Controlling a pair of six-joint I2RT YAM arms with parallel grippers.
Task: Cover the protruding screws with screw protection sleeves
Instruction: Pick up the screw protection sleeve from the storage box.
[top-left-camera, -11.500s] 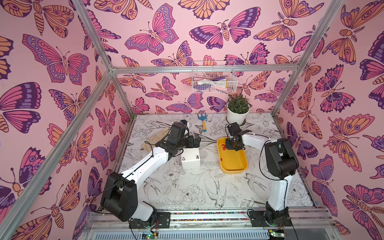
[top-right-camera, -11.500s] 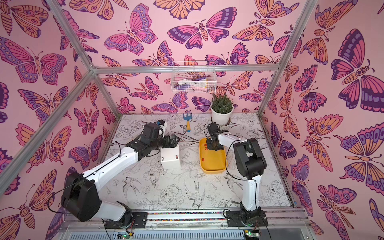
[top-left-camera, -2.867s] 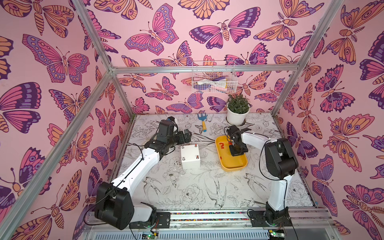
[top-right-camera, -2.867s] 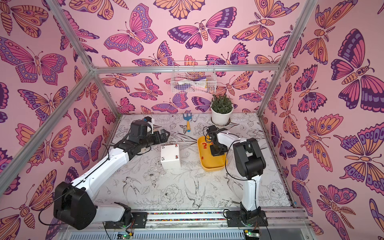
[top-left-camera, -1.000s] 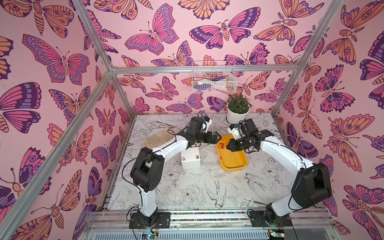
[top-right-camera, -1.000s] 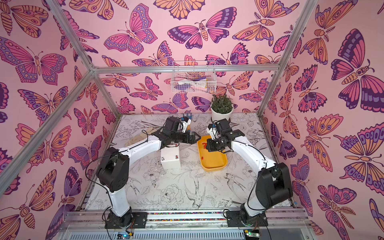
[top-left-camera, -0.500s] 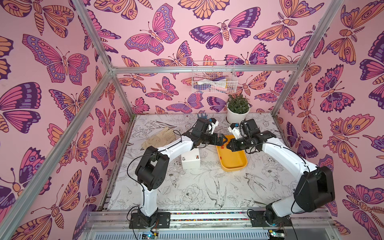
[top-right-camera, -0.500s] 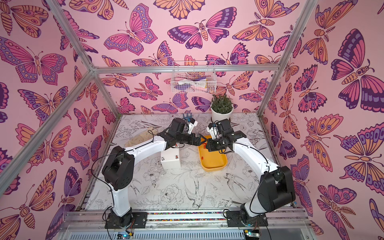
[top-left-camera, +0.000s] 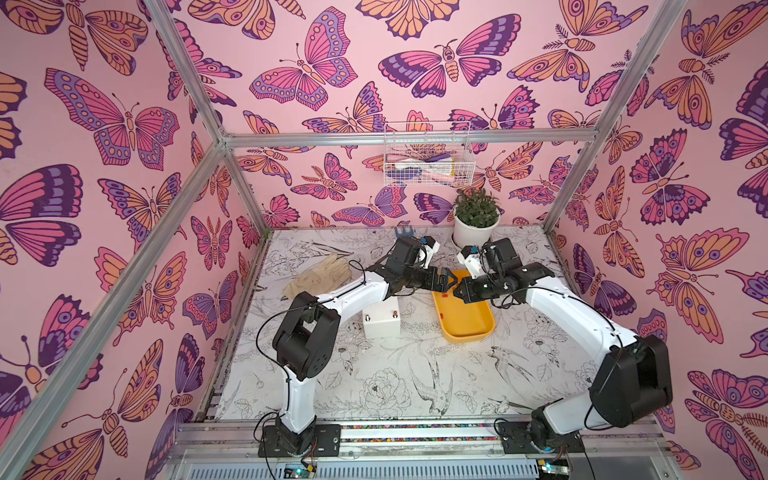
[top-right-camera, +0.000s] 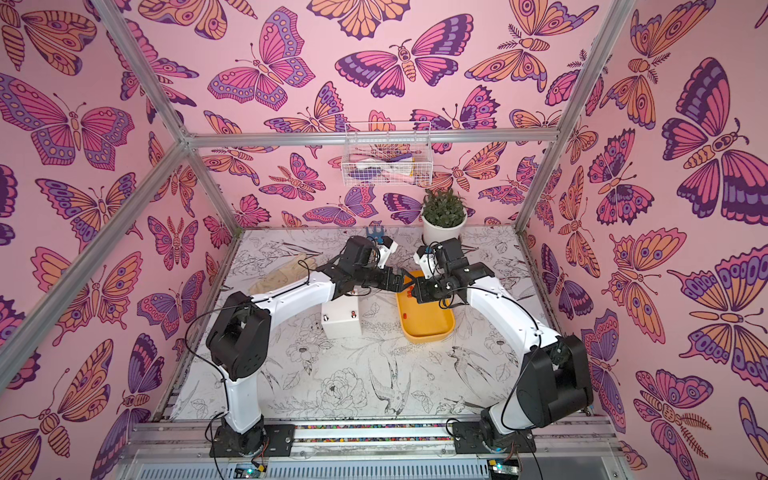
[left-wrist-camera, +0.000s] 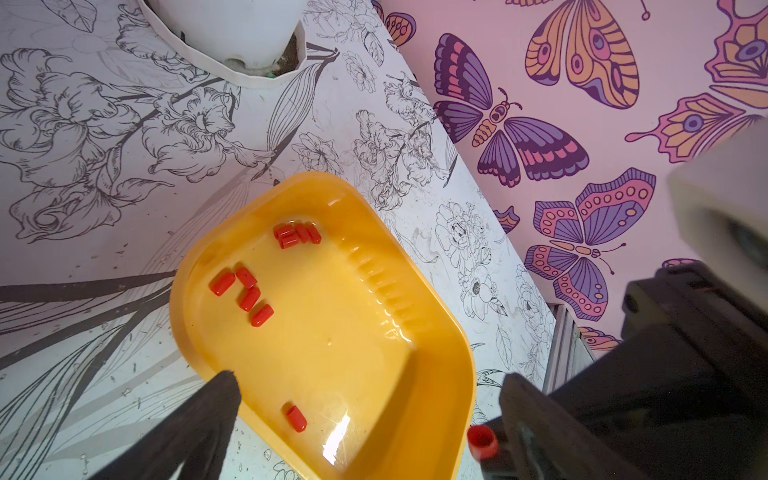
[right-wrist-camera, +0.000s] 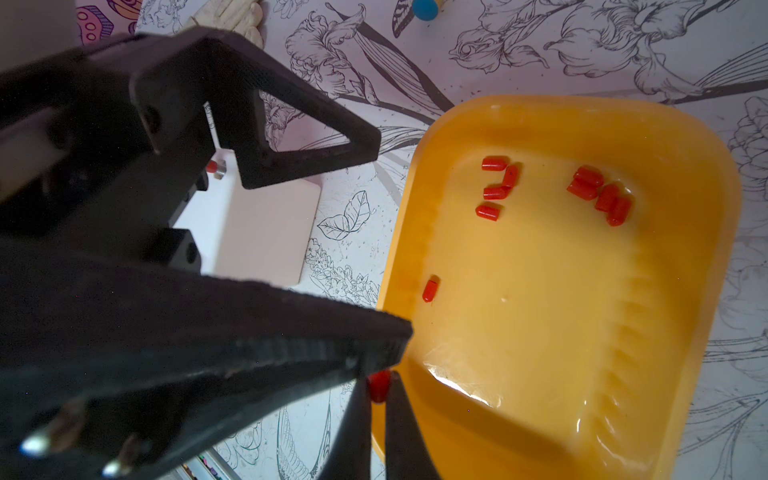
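Your right claw (right-wrist-camera: 379, 387) was pinched tight on one sleeve (left-wrist-camera: 482, 440) above the tray (top-left-camera: 465, 334) rim. Left claw (top-left-camera: 448, 280) gaped wide, empty, facing it. Risk: a misaligned handover could drop the sleeve onto the bench (top-left-camera: 415, 374), away from the box (top-left-camera: 382, 328).

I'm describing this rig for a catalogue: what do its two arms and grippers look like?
Both match. The left arm and right arm have white tubular links between bulky black joint housings, with thin black cables looping alongside. The left gripper and right gripper are black, with flat triangular open-frame fingers. A small white block with a blue spot sits at each wrist.
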